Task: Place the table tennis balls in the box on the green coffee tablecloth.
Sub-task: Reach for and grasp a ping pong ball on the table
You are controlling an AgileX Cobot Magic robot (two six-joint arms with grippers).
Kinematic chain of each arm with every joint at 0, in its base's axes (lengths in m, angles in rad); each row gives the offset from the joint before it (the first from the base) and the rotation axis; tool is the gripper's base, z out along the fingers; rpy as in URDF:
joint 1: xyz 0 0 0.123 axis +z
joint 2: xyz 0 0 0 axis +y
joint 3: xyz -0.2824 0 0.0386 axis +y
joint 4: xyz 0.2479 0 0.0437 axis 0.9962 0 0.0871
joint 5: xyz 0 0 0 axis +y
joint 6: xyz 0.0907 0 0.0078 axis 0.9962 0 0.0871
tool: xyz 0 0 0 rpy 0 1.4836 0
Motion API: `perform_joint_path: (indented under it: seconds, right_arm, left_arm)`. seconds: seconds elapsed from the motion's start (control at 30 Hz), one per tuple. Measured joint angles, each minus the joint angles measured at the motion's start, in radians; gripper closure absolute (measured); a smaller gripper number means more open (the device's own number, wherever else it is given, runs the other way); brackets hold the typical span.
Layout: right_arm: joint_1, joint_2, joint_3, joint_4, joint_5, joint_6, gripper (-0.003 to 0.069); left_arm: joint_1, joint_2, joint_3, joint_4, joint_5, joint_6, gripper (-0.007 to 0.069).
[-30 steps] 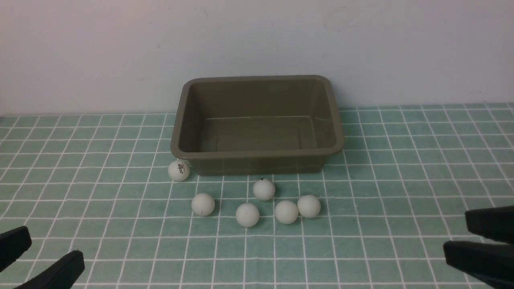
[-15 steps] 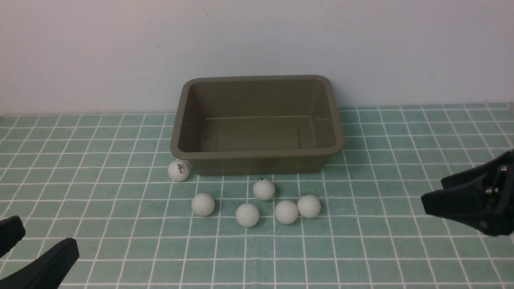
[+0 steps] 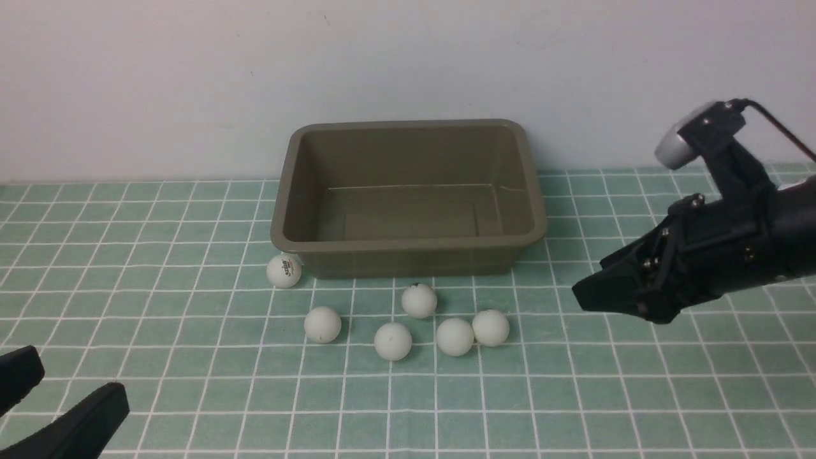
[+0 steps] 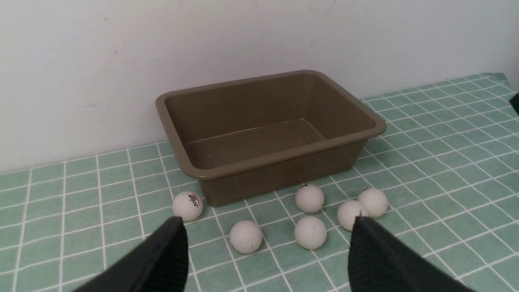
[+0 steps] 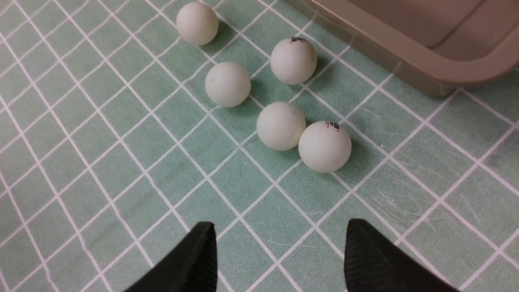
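Observation:
Several white table tennis balls lie on the green coffee tablecloth point(image 3: 637, 395) just in front of the box point(image 3: 408, 246). One with a dark logo point(image 3: 284, 271) rests at the box's front left corner. Others include a touching pair point(image 3: 454, 336) point(image 3: 490, 327). The olive-brown box is empty. My right gripper point(image 3: 585, 297) hovers right of the balls, pointing at them. It is open and empty in the right wrist view point(image 5: 279, 232), short of the nearest ball point(image 5: 324, 146). My left gripper point(image 3: 67, 390) stays high at the front left, open and empty point(image 4: 267, 225).
A plain white wall runs close behind the box. The checked cloth covers the whole surface. The right arm's wrist camera point(image 3: 677, 145) sticks up above the gripper.
My right arm has come down from the front right corner and swung forward and left toward the balls. The left gripper has barely shifted. No ball has moved.

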Motion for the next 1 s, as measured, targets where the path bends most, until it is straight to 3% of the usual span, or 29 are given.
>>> perform_joint_path:
  seconds: [0.33, 0.5, 0.77, 1.0]
  right_arm:
    - [0.009, 0.118, -0.004, 0.023, -0.132, -0.103, 0.027]
    - [0.009, 0.126, -0.009, 0.054, -0.297, -0.135, 0.027]
    - [0.009, 0.126, -0.01, 0.076, -0.489, -0.284, 0.027]
    - [0.009, 0.126, -0.01, 0.154, -0.39, -0.295, 0.027]
  left_arm:
    - [0.0, 0.0, 0.0, 0.0, 0.028, 0.0, 0.0145]
    - [0.0, 0.0, 0.0, 0.0, 0.052, 0.0, 0.0145]
    - [0.0, 0.0, 0.0, 0.0, 0.061, 0.0, 0.0145]
    - [0.0, 0.0, 0.0, 0.0, 0.065, 0.0, 0.0145]
